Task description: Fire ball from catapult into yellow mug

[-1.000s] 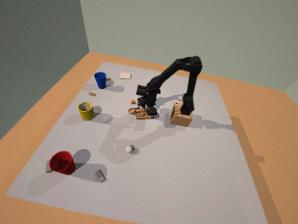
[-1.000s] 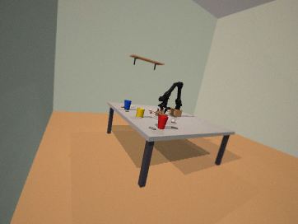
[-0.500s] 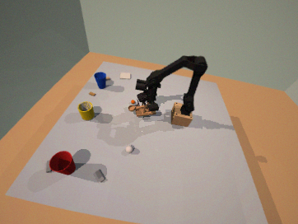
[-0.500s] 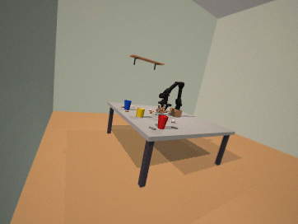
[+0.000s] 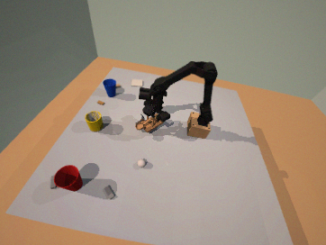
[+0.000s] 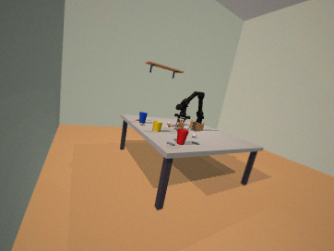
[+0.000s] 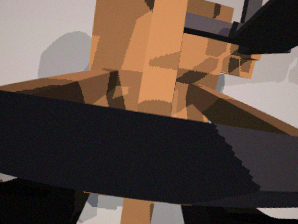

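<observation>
The wooden catapult (image 5: 140, 126) (image 7: 162, 50) stands near the middle of the table, slanted, its round cup end toward the left in the top view. My gripper (image 5: 157, 118) (image 6: 181, 118) points down over it and is shut on its frame. The exact grip is hidden by dark parts in the wrist view. The yellow mug (image 5: 94, 122) (image 6: 157, 126) stands upright to the left of the catapult. A white ball (image 5: 141, 163) (image 6: 194, 136) lies on the table apart from the gripper, nearer the front. A small orange thing (image 6: 169, 125) lies beside the catapult; the top view does not show it clearly.
A red mug (image 5: 68, 177) (image 6: 182, 137) stands front left, with grey blocks (image 5: 109, 192) (image 5: 53, 182) near it. A blue mug (image 5: 110, 87) (image 6: 143, 117) stands back left. A small wooden piece (image 5: 101, 103) and a white pad (image 5: 137, 83) lie toward the back. A wooden box (image 5: 199, 128) stands by the arm's base.
</observation>
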`<action>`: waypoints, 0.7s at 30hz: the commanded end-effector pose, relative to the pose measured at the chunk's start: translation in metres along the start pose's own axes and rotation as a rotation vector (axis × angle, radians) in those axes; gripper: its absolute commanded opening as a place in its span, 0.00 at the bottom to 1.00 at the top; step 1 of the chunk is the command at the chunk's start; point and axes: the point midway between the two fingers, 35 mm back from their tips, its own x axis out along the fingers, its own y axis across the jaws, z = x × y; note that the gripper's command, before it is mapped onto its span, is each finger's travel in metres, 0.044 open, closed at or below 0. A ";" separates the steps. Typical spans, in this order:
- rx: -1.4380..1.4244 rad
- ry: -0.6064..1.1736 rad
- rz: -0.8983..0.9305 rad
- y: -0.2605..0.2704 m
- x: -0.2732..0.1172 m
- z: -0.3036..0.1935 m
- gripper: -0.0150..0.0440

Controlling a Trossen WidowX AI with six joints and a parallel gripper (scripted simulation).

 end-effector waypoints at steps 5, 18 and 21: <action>-0.309 -0.017 -0.014 -0.020 -0.004 0.033 0.25; -0.431 -0.017 -0.016 -0.036 -0.003 0.046 0.25; -0.431 -0.017 -0.016 -0.036 -0.002 0.046 0.25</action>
